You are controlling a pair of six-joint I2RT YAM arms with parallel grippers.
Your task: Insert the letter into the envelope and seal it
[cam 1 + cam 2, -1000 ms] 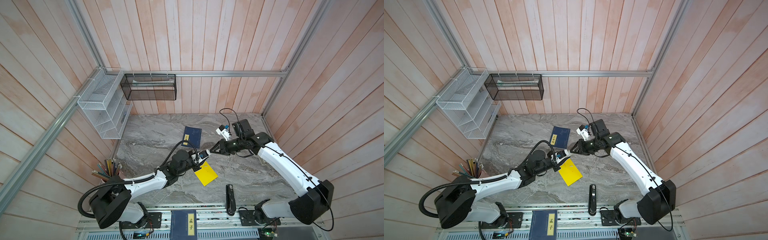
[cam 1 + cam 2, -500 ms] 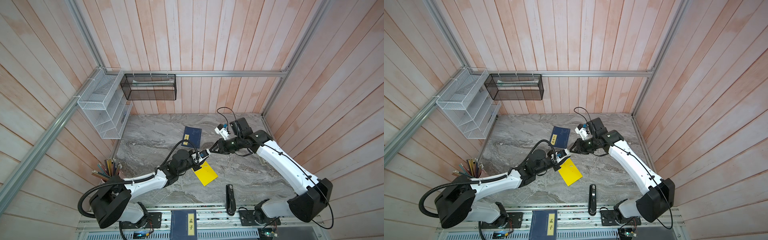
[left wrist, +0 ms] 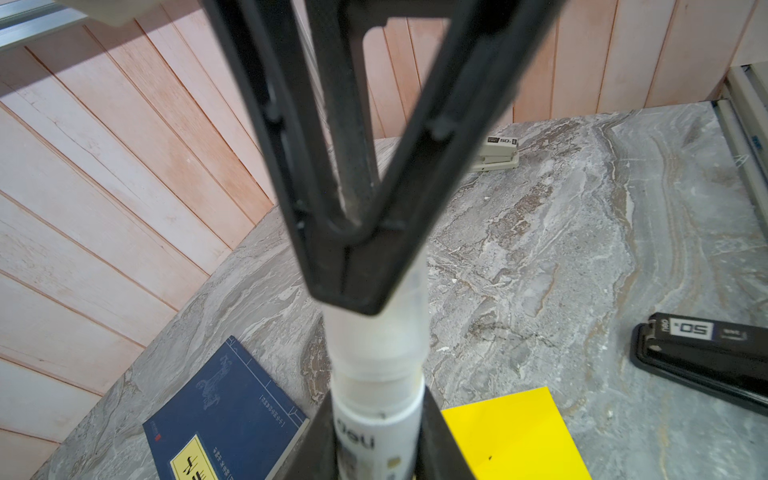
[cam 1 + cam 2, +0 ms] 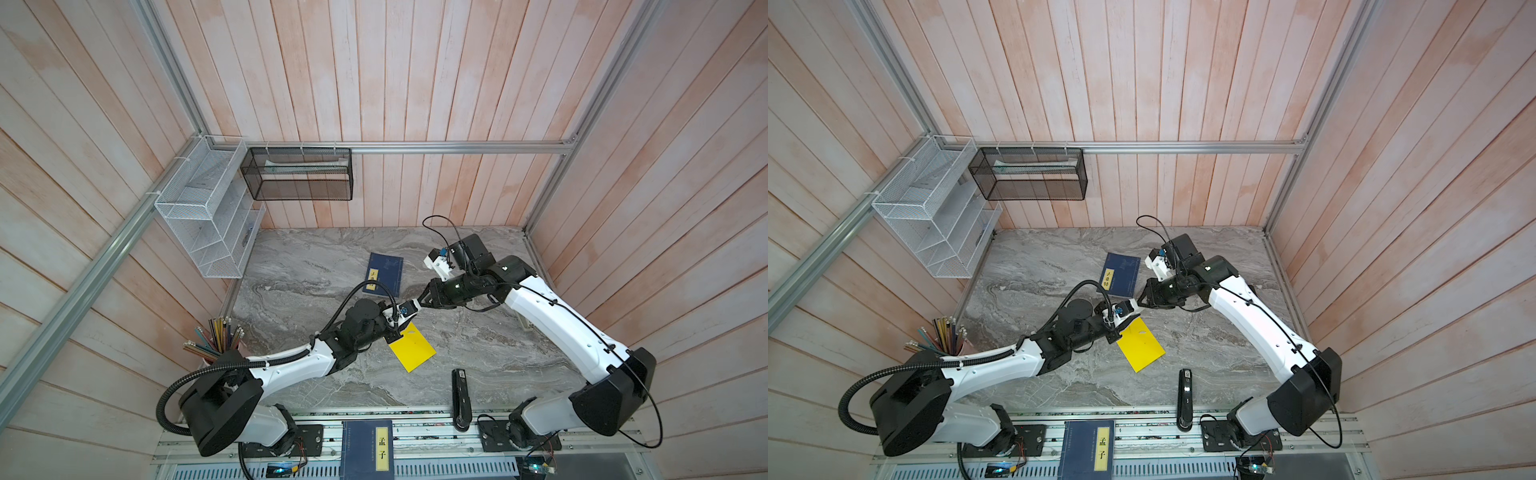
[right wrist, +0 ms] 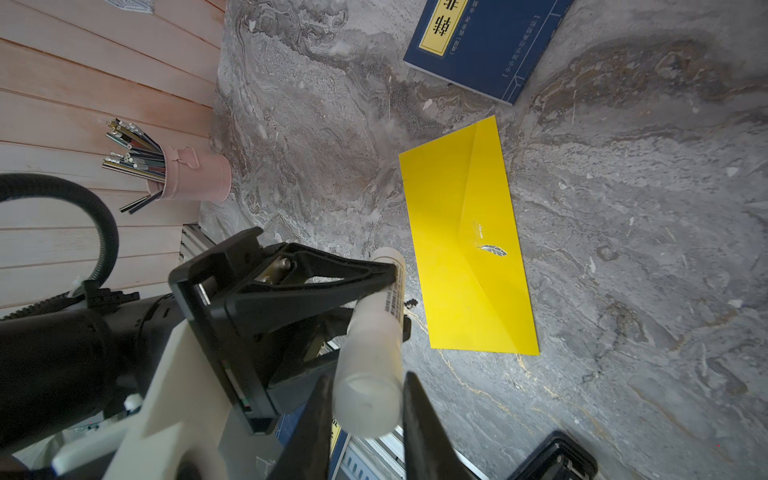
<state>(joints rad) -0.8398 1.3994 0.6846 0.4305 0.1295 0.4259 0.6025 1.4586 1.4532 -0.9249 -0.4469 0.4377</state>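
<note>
Yellow paper marks the envelope [image 5: 469,245], which is laid flat on the grey marbled surface [image 4: 490,345] with its flap folded down, just beside the left arm and near a dark blue book [image 4: 384,274]. A white glue stick [image 5: 374,332] is gripped at its labelled body by the left tool [image 3: 376,449] and at its translucent cap end by the right tool [image 5: 365,419], both tools being closed on it above the surface. A black stapler [image 4: 460,392] is seen near the front edge, and the letter cannot be made out in any view.
</note>
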